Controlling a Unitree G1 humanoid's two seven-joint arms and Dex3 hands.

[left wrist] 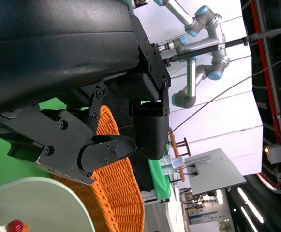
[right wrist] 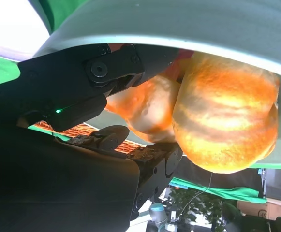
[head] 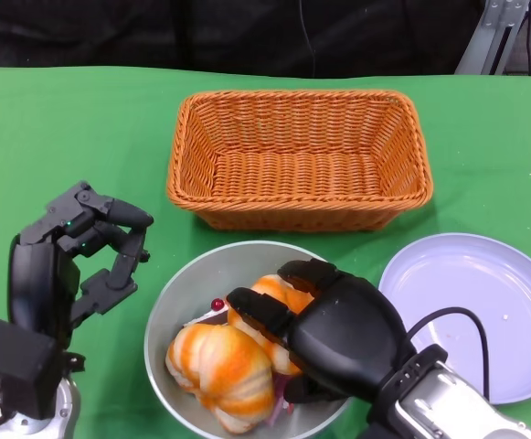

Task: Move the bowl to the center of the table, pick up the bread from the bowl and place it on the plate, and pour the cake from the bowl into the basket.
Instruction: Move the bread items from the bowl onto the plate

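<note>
Head view first: we see the bowl (head: 169, 315) near the table's middle, just in front of the basket (head: 300, 157), w/ the plate (head: 473, 311) just beside it on our right. Our right hand (head: 315, 325) reaches down into the bowl, fingers draped over the bread (head: 221, 364), two orange-striped rolls lying side by side. We judge it's set there to pick the bread up for the plate; whether the fingers already clamp it, we can't tell from here. The cake (head: 212, 311), a pale bit w/ a red cherry, sits tucked beside the rolls, partly hidden by the fingers, so a sloppy lift could drag it along. Our left hand (head: 78, 261) stands off the bowl's left side over the green cloth (head: 64, 128), fingers closed together, holding nothing, prob. kept clear so it doesn't crowd the reach.

Right wrist view: black fingers (right wrist: 111, 72) lie against the rolls under the bowl rim (right wrist: 179, 34); contact looks real, but a firm hold isn't shown.

Left wrist view: that hand's fingers (left wrist: 106, 150) hang closed w/ nothing between them, basket weave and bowl edge right behind. Grey robot arm (left wrist: 198, 53) stands far off in the bkgd.
</note>
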